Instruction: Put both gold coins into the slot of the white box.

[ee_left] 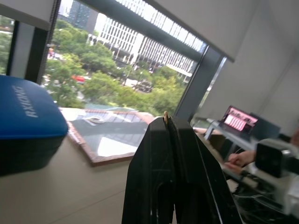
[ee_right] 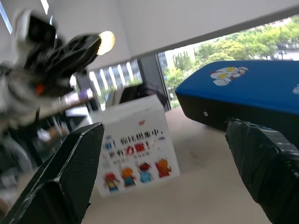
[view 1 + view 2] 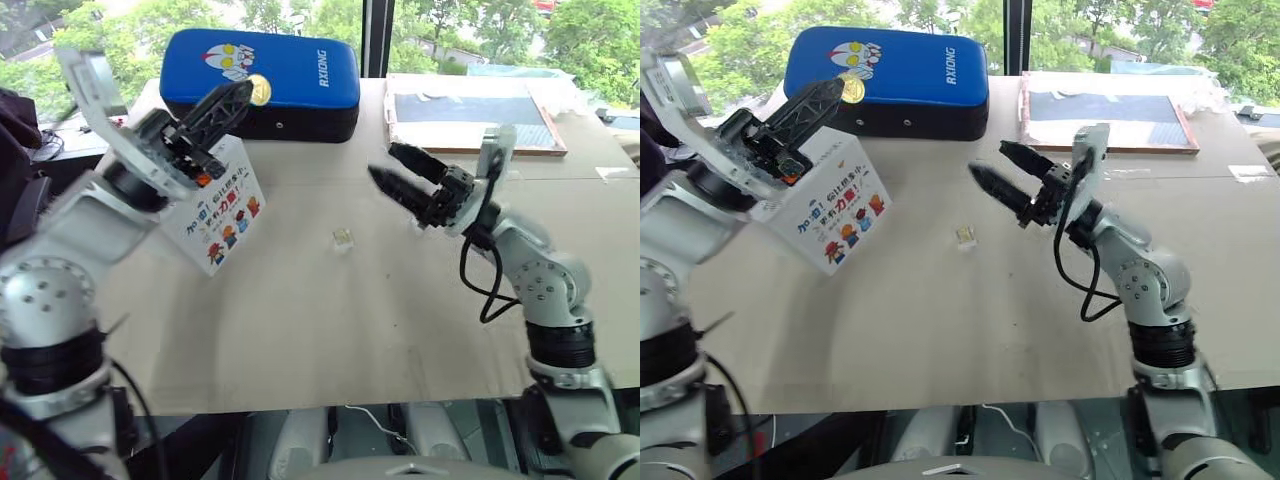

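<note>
**Left claw holds one coin above the box, right claw empty and spread**

At the left, the left gripper [image 3: 243, 97] is raised over the table [image 3: 330, 320], its two black fingers pressed together on a gold coin [image 3: 260, 91]; the coin sticks out at the fingertips, a bright round disc seen against the blue cushion [image 3: 290, 70] behind it; from the left wrist the coin [image 1: 165, 115] shows only as a thin gold edge pinched at the very tip of the closed fingers; from the right wrist the same coin [image 2: 106, 42] shines at the end of the dark claw, well above the box.

Just below and behind that arm stands the white box [image 3: 225, 215], resting on the table near its left edge; the face turned this way carries red lettering and a row of small cartoon figures; its top is partly hidden by the left arm, so I cannot tell where the slot lies; a second coin I cannot make out.

Near the middle of the table lies a small clear cube [image 3: 343, 239], apart from the box and from both arms.

To the right, the right gripper [image 3: 398, 166] hangs above the table pointing toward the left arm; its fingers are spread wide with nothing between them; behind it, at the far right of the table, lies a flat framed board [image 3: 470, 115].
</note>
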{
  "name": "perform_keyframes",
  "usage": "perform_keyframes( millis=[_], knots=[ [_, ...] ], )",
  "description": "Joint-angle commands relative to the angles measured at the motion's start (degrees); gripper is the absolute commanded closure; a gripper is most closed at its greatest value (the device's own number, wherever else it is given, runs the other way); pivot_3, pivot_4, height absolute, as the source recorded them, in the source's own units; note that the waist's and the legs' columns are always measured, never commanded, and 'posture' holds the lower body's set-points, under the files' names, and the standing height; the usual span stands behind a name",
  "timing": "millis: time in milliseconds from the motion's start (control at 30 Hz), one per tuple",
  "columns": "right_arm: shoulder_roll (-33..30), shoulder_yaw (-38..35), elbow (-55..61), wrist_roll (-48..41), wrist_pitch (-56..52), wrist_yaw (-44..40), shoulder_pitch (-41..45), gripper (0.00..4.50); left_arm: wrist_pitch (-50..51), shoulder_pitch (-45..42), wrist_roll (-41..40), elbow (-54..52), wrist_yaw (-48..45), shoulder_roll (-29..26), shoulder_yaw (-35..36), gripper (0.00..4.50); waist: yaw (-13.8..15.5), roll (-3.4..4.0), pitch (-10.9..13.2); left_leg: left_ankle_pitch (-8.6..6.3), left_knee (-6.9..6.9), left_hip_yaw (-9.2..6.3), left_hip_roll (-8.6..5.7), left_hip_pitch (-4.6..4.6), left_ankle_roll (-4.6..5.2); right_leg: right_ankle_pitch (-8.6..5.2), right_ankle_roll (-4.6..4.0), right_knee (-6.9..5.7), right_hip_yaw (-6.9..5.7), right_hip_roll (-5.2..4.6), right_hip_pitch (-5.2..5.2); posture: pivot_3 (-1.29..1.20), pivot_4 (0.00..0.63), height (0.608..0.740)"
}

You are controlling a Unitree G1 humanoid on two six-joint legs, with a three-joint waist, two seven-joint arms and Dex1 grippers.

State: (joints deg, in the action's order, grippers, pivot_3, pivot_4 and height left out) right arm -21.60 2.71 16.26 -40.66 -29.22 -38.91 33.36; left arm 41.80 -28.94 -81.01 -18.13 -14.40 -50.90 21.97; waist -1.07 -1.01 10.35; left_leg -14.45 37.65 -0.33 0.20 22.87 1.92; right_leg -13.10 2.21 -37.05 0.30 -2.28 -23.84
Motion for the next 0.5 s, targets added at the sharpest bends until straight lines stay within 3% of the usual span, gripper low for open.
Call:
perform_keyframes(
  millis=[33, 233, 500],
  knots=[
    [-2.6, 0.8, 4.8, 2.0, 2.0, -3.9, 2.1, 0.04, 2.1, 1.2, 8.9, 2.0, -7.8, -10.3, 3.2, 4.5, 0.0, -0.1, 0.1, 0.01, -0.16, -0.01, 0.06, 0.02, -0.01, 0.01, -0.01, 0.06, 0.0, 0.06, -0.07, 0.0, 0.15, 0.74],
    [-3.1, 0.1, 7.8, 0.4, -0.3, -3.6, 4.0, 0.04, 2.8, 8.2, 18.7, 5.0, -17.7, -17.3, 7.1, 4.5, 0.2, -0.08, 0.1, 0.16, -0.65, 0.08, 0.11, 0.15, -0.31, 0.0, -0.03, 0.27, 0.04, 0.0, -0.38, 0.0, 0.15, 0.74],
    [-3.4, 0.1, 8.6, 0.5, -1.3, -3.5, 3.6, 0.04, 1.2, 13.0, 26.5, 8.7, -21.9, -14.1, 10.7, 4.5, 0.3, -0.1, 0.1, 0.16, -0.6, 0.08, 0.04, 0.46, -0.32, 0.01, -0.02, 0.31, -0.13, -0.5, -0.59, 0.0, 0.15, 0.74]
  ],
)
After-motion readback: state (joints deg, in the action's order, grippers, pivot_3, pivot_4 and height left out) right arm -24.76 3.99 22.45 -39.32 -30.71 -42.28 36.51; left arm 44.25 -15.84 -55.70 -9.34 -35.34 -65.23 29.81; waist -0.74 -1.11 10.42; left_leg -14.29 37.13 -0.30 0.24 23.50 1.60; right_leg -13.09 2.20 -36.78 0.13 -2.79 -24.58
